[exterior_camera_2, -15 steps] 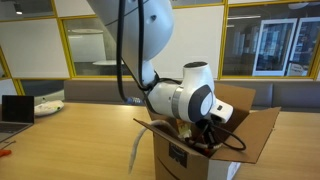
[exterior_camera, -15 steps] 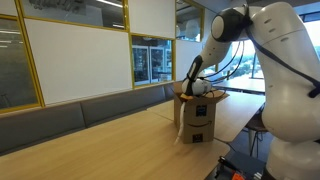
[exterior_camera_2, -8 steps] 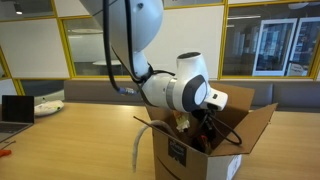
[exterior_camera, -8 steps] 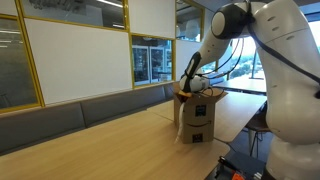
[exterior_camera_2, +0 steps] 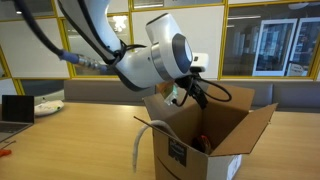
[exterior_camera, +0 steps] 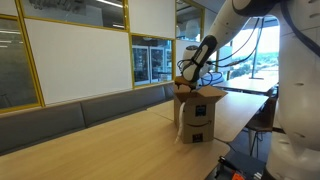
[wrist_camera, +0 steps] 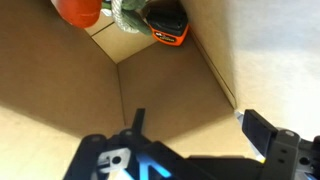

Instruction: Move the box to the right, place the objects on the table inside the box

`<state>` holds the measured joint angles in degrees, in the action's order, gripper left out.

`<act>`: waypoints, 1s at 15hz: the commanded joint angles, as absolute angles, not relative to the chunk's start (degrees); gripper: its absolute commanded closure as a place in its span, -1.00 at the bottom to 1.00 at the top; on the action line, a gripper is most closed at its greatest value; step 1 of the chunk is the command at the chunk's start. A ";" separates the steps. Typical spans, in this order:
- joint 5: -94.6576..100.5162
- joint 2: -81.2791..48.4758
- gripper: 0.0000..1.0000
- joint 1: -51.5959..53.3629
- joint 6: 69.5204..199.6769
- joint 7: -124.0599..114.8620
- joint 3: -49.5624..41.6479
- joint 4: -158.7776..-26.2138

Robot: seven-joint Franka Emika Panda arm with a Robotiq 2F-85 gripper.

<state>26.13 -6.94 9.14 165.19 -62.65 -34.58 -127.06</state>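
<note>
Wooden tabletop (exterior_camera_2: 80,135) was seen running across both exterior views. At its far left in an exterior view, a laptop (exterior_camera_2: 14,108) was set open, with a white object (exterior_camera_2: 48,106) just beside it on the right. A small red item (exterior_camera_2: 5,151) lay nearer, at the frame's edge; what these two were could not be told. Further right, a pale strip (exterior_camera_2: 139,150) was seen curving down beside the left wall of the cardboard box (exterior_camera_2: 190,150). The box was stood upright on the table with its flaps open, near the table's right end. The gripper (exterior_camera_2: 184,94) was held above the open top of the box, clear of its flaps and touching nothing.

In the wrist view, the inside of the box was looked down into. Three things were lying crowded together in its far corner: an orange-red rounded object (wrist_camera: 80,10), then a greenish-white item (wrist_camera: 125,14), then a black-and-orange object (wrist_camera: 166,22). Whether they touched could not be told for certain. The gripper's fingers (wrist_camera: 262,135) were spread apart at the near edge of that view, with nothing held between them.
</note>
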 commanded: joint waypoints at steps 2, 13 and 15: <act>47.15 4.99 -1.00 16.00 160.17 -77.84 -37.09 -129.86; 34.51 23.05 -1.00 9.22 144.48 -77.73 -5.92 -144.14; 26.39 23.71 -1.00 8.37 143.94 -73.59 -2.84 -146.16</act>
